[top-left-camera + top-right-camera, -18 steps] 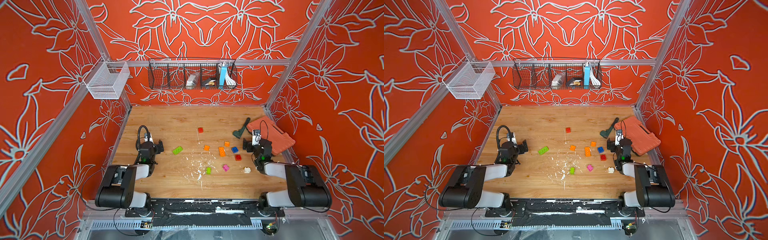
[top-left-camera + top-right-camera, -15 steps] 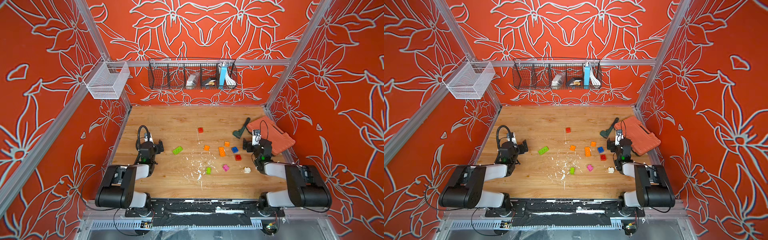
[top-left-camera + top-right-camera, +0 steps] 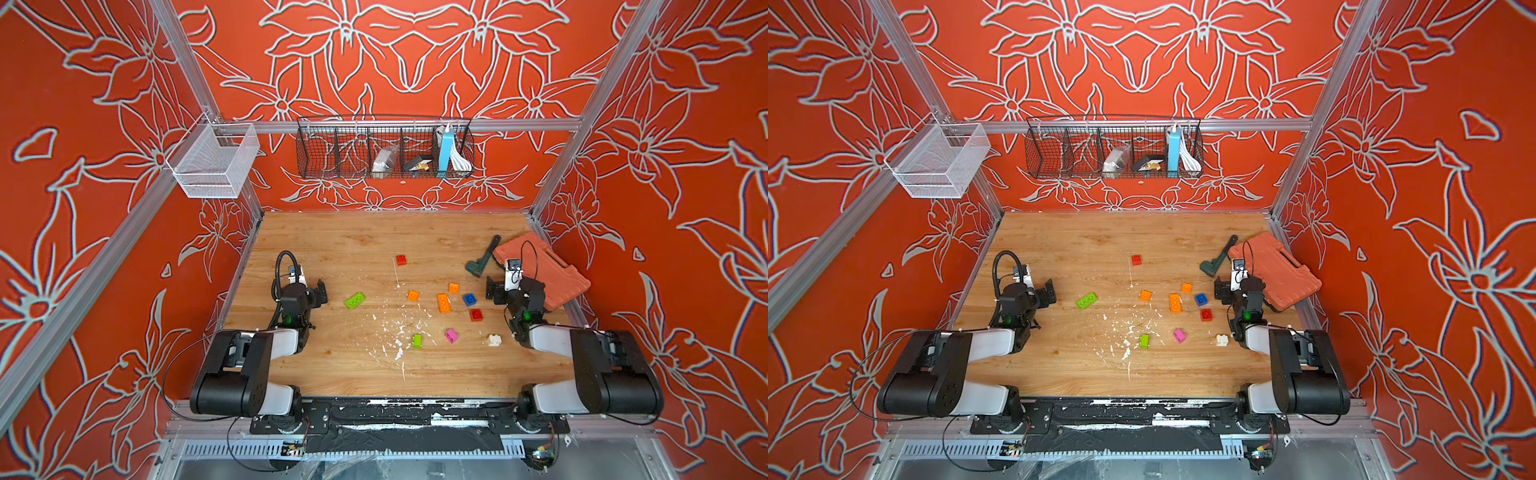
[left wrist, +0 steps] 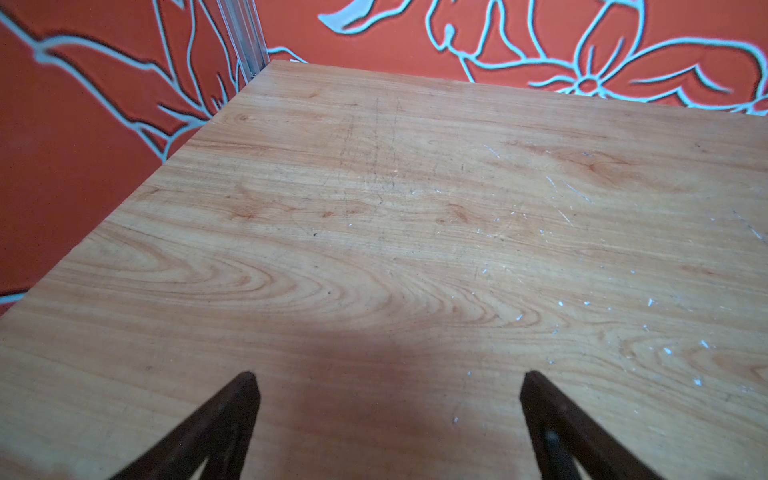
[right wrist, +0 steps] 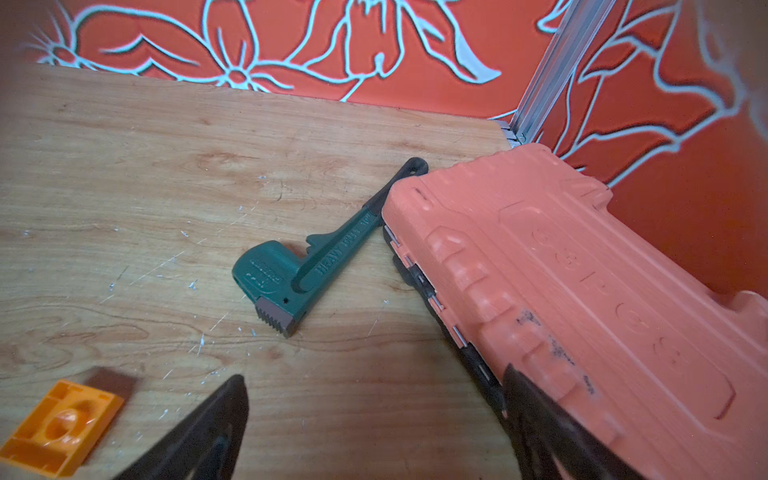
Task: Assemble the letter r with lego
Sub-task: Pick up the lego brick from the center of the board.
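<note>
The lego lies loose on the wooden table in both top views: a long lime brick, a red brick farther back, a long orange brick between two small orange ones, a blue brick, a second red brick, and nearer the front a small lime brick, a pink brick and a white brick. My left gripper hangs open over bare wood, left of the lime brick. My right gripper is open and empty, beside a small orange brick.
An orange-red ribbed case lies right beside my right gripper's outer finger, with a green pipe wrench against its edge. White flecks dot the wood. A black wire basket and a white mesh basket hang on the walls.
</note>
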Controlling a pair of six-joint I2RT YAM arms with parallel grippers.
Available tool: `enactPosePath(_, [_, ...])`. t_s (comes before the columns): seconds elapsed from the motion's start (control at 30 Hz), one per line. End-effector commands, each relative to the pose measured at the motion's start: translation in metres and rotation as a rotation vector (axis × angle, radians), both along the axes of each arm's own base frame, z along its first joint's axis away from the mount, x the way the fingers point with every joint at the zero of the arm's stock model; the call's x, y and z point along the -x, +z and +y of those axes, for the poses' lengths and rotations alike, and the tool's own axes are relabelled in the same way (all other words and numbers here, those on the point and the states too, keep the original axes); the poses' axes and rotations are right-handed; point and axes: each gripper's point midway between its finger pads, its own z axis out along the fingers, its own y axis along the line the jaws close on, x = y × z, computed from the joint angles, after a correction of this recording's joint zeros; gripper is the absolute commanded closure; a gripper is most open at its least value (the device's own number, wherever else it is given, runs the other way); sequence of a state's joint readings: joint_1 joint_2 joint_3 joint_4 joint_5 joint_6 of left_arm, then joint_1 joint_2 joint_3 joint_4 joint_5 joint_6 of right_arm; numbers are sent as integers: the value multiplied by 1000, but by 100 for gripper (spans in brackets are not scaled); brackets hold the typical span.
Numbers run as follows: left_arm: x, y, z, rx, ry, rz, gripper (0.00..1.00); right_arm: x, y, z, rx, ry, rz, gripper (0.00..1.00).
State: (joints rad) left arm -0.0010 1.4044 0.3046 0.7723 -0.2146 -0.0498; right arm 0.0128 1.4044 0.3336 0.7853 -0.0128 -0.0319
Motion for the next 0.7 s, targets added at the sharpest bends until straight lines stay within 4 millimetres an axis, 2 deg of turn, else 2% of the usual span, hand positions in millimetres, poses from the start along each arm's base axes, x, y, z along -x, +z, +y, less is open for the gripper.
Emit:
enactPosePath(0.0, [4,13,0,-23,26,-43,1,3,0,3,-12,16,6,3])
enactPosePath(0.13, [15,37,-3,-69,69,-44,1,12,16,4,-15,24,-10,3])
enactPosePath(0.27, [24,69,-20,-94,57,-63,1,22,41,5,-54,3,0,3])
enactPosePath(0.4, [31,104,-36,63,50,-106,1,30,74,-1,-224,-105,-47,3])
enactPosePath(0.47, [37,111,-33,177,117,-80,1,29,89,8,-314,-90,-32,3])
enactPosePath(0.53, [45,111,-36,263,165,-7,1,27,100,25,-399,-41,4,3])
enactPosePath(0.57, [48,109,-41,289,162,34,1,27,104,35,-425,-10,17,3])
enactPosePath(0.67, [58,99,-74,372,70,151,1,31,114,76,-461,117,53,3])
